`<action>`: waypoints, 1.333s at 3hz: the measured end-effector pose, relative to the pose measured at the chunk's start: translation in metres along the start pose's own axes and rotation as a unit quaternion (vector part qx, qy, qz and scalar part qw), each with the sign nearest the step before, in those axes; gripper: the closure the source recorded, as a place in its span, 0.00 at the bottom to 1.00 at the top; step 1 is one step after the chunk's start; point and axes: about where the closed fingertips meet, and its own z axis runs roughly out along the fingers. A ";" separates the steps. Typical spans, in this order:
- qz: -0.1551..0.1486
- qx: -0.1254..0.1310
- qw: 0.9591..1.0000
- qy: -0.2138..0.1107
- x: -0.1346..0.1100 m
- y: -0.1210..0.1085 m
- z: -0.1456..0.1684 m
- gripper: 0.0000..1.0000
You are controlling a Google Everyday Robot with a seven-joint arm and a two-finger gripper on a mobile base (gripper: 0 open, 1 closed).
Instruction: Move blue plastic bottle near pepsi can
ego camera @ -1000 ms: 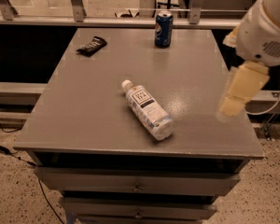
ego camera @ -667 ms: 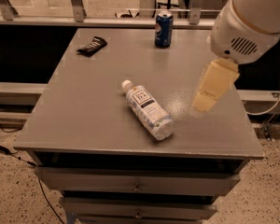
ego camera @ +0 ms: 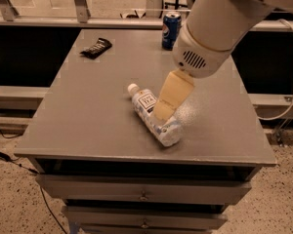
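Note:
The blue plastic bottle (ego camera: 158,121) lies on its side near the middle of the grey table (ego camera: 88,111), white cap pointing to the back left, its white label with a dark square mark facing up. The pepsi can (ego camera: 170,30) stands upright at the table's back edge, well behind the bottle. My gripper (ego camera: 166,106), with tan fingers, hangs down from the large white arm and sits right over the bottle's middle, covering part of it.
A flat black snack wrapper (ego camera: 96,48) lies at the table's back left. A metal railing runs behind the table. A white cable hangs at the right. Drawers sit under the tabletop.
The arm has swung from the table's right edge leftward and forward, bringing the gripper from beside the bottle to directly over it. The bottle and can have not moved.

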 end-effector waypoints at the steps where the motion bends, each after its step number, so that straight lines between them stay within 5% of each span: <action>1: 0.030 -0.018 0.999 -0.003 -0.004 0.021 0.032 0.00; 3: 0.062 -0.032 0.997 -0.014 -0.005 0.044 0.075 0.00; 4: 0.071 -0.031 0.997 -0.019 -0.006 0.048 0.089 0.16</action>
